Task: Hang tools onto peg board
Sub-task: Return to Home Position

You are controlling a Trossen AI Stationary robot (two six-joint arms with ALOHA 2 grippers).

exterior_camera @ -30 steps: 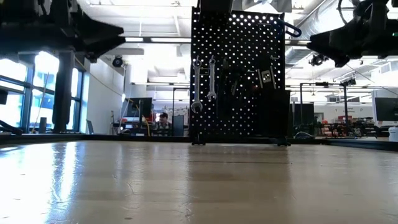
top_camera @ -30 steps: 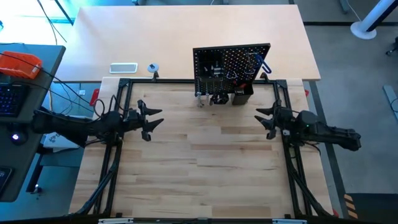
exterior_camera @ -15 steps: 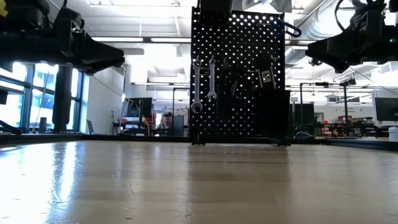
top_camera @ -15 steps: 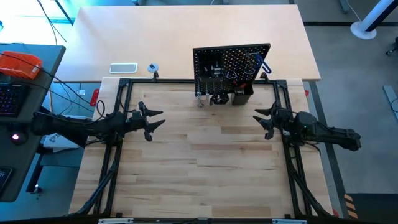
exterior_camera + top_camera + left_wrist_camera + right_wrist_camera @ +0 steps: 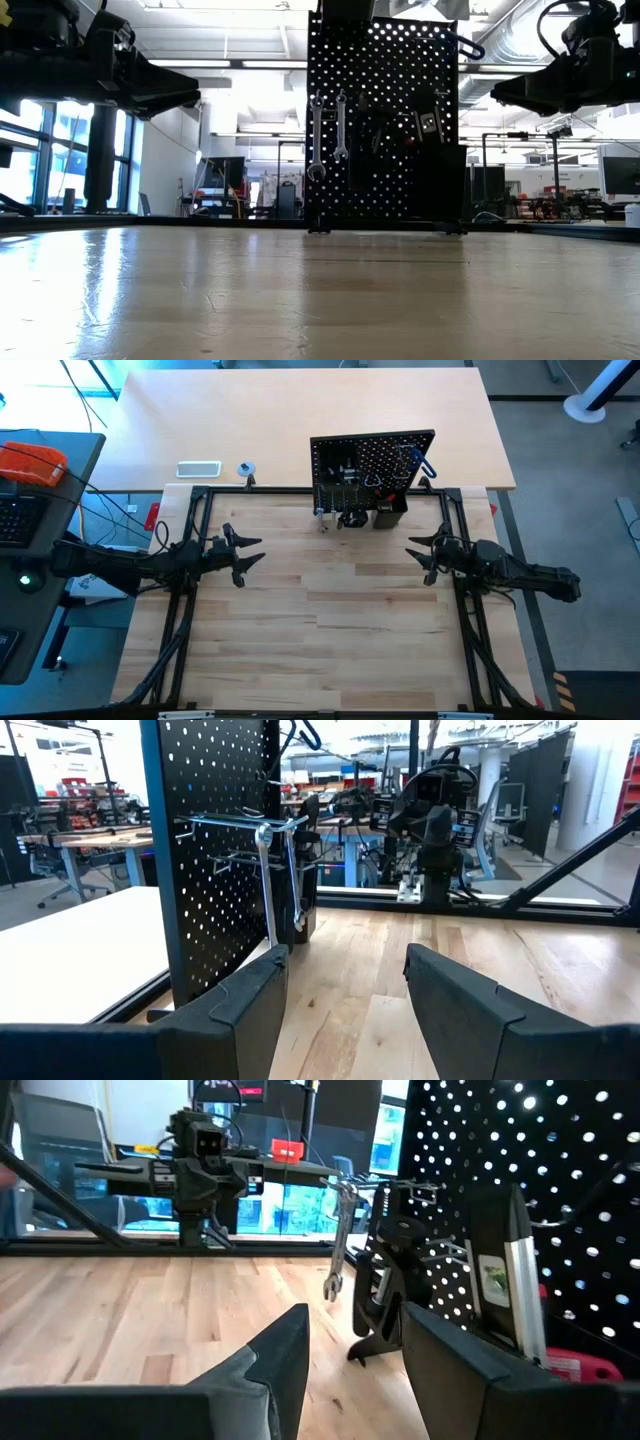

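Observation:
The peg board [image 5: 372, 465] stands upright at the table's far edge, its foot on the wood. Tools hang on its front from hooks: two silver wrenches [image 5: 317, 140], a black clamp [image 5: 385, 1280] and a blue-handled hex key [image 5: 420, 458]. A small black bin [image 5: 390, 512] sits low on its front. My left gripper [image 5: 240, 555] hovers open at the left, level, short of the board [image 5: 210, 860]. My right gripper [image 5: 425, 555] hovers open at the right, level, near the board's right end [image 5: 520, 1180]. Neither has anything between its fingers.
A white flat rectangle [image 5: 198, 469] and a small tape roll [image 5: 246, 469] lie on the pale table behind the left rail. Black frame rails [image 5: 190, 610] border the wood top. Bare wood [image 5: 330, 610] spreads between the two arms and toward the near edge.
In the low view both grippers have sunk a little, the left one first, and both have stayed open. The peg board and the tools on it have not moved.

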